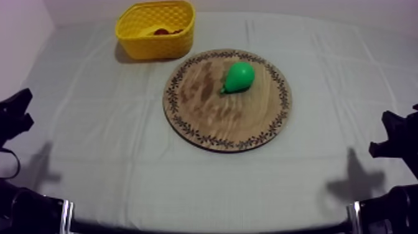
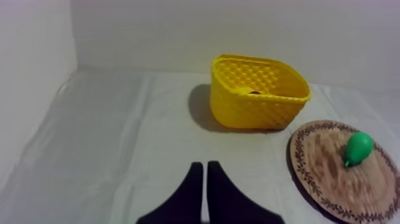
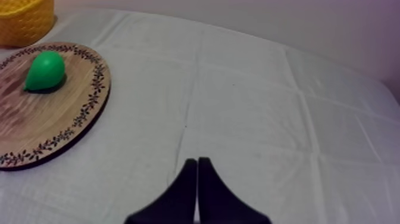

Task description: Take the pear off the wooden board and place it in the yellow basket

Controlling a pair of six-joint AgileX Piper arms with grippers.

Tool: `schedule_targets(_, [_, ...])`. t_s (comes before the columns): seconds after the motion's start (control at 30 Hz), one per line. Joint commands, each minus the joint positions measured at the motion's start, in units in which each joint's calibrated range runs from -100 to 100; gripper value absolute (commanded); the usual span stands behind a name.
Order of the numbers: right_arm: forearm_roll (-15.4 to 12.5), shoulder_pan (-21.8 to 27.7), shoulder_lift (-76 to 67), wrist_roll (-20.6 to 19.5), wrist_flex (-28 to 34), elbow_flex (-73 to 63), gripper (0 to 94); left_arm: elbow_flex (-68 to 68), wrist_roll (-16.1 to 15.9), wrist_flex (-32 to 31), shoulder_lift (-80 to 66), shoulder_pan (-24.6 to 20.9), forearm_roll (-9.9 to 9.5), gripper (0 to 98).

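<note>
A green pear [image 1: 238, 77] lies on its side on the round wooden board [image 1: 205, 115] in the middle of the table, toward the board's far right. The yellow basket [image 1: 155, 30] stands at the back left with a small red fruit [image 1: 163, 31] inside. My left gripper [image 1: 15, 115] is raised at the left edge, far from the board; its fingers [image 2: 194, 190] lie together, shut on nothing. My right gripper [image 1: 392, 137] is raised at the right edge, its fingers [image 3: 189, 184] likewise a narrow wedge. The pear [image 2: 359, 148] and basket [image 2: 257, 92] also face the left wrist; the pear [image 3: 44, 70] faces the right.
Grey-white cloth covers the table, with open cloth in front of the board [image 3: 53, 113] and on both sides. Pale walls close off the back and the left side.
</note>
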Motion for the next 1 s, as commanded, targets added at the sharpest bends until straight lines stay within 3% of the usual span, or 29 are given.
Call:
schedule_targets(0.0, [0.0,0.0,0.0,0.2,0.1,0.1,0.5,-8.2,-0.1,1.6,8.8,2.1,-0.73,0.0])
schedule_targets(0.27, [0.0,0.0,0.0,0.2,0.1,0.1,0.5,-32.7,1.5,10.0,31.3,10.7,-4.09,0.0])
schedule_targets(0.73, [0.0,0.0,0.0,0.2,0.1,0.1,0.5,-59.3,-0.7,13.3,59.1,20.1,-3.66,0.0])
schedule_targets(0.97, [0.0,0.0,0.0,0.2,0.1,0.1,0.5,-70.3,0.0,16.3,71.0,23.2,-3.94,0.0])
